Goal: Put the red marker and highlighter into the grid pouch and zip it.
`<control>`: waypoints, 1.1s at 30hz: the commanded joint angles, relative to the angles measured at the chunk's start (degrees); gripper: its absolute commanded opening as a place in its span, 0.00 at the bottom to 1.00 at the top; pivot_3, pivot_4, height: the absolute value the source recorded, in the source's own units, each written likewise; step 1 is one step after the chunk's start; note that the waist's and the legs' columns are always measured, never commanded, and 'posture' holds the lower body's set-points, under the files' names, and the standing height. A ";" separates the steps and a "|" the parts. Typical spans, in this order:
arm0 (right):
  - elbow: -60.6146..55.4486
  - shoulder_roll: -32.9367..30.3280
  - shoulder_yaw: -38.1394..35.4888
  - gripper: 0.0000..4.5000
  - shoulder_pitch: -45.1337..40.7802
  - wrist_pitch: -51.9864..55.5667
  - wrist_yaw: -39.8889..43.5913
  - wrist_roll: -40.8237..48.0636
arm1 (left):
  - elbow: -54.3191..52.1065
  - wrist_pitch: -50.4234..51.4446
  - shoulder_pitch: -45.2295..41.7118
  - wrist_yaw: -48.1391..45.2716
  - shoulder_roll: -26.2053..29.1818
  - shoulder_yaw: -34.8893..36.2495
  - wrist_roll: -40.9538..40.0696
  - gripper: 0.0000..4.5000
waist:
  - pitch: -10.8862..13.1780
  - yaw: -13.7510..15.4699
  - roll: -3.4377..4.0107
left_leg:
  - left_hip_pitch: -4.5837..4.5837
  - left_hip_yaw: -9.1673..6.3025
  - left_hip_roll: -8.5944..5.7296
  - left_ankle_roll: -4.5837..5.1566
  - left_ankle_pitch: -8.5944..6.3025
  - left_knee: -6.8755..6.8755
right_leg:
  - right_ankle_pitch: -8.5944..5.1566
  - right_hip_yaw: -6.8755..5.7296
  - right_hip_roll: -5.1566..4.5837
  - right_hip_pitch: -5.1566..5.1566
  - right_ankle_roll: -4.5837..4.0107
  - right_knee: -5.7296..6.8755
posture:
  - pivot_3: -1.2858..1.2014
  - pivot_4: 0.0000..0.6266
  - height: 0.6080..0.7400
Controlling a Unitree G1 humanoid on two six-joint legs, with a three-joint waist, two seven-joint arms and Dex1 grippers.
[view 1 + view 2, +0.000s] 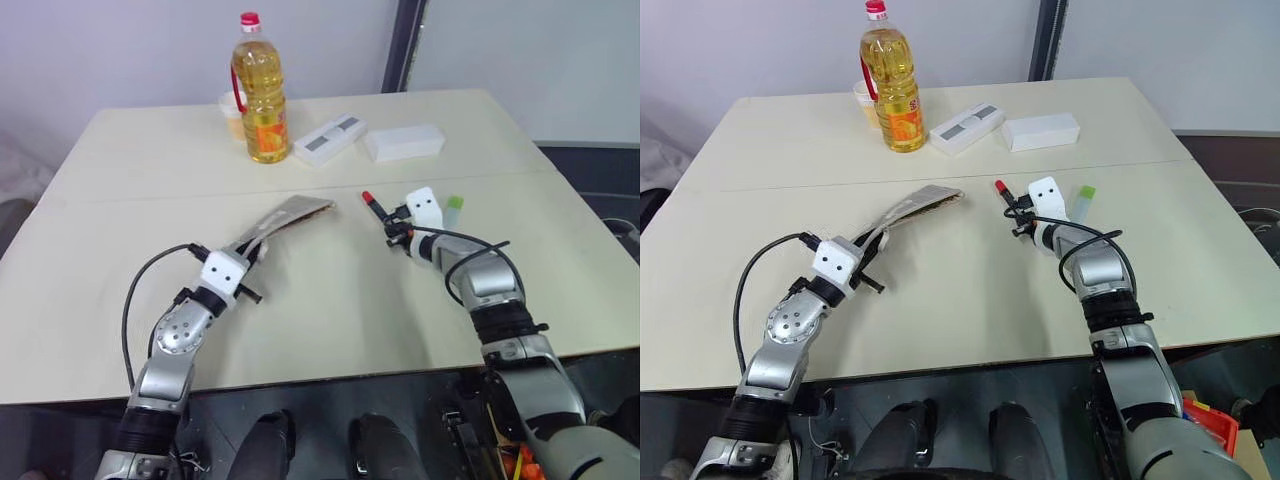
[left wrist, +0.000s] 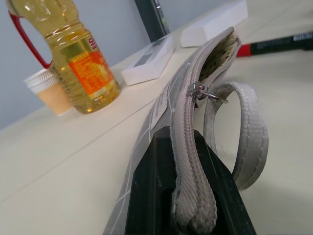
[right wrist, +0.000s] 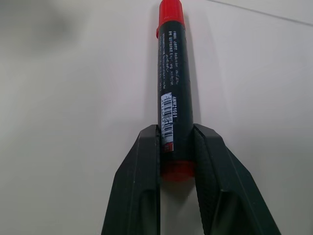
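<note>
The left gripper [image 2: 188, 196] pinches the grid pouch [image 1: 285, 218], holding its mouth toward the right gripper [image 3: 177, 147], which clamps the red marker [image 3: 172, 88] on the worktop [image 1: 330, 300] for loading; the highlighter [image 1: 454, 210] lies beside.

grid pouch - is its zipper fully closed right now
No, the grid pouch gapes open at its far end past the zipper pull, showing the lining.

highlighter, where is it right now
The highlighter lies on the table on the robot's right side, just beyond the right gripper, which is shut on the red marker.
</note>
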 commanded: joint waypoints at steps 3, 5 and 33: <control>-16.58 -7.20 1.54 0.08 3.76 -5.21 7.27 -1.86 | -2.17 0.81 -0.75 -1.92 -0.18 1.69 -4.64 0.00 | 0.03 -0.04 0.05 | -0.03 0.00 0.00 0.00 0.00 0.02 | 0.00 0.00 0.00 -0.01 0.01 0.00 | 0.52 0.24 1.00; -21.10 -9.76 1.49 0.08 5.66 -6.18 10.46 -1.13 | -2.11 1.11 -0.97 -2.20 -0.15 1.86 -5.20 0.00 | 0.03 -0.10 0.04 | -0.04 -0.01 0.00 0.00 0.00 0.03 | -0.01 -0.01 0.01 -0.01 0.03 0.00 | 0.52 0.24 1.00; -32.73 -17.74 9.33 0.08 5.72 -8.40 22.81 -6.83 | -3.10 -1.50 0.64 -7.43 1.47 -0.91 -4.10 0.00 | 0.05 0.03 0.02 | -0.04 -0.05 0.01 0.00 -0.01 0.16 | -0.02 -0.04 -0.01 0.05 0.01 -0.03 | 0.52 0.24 1.00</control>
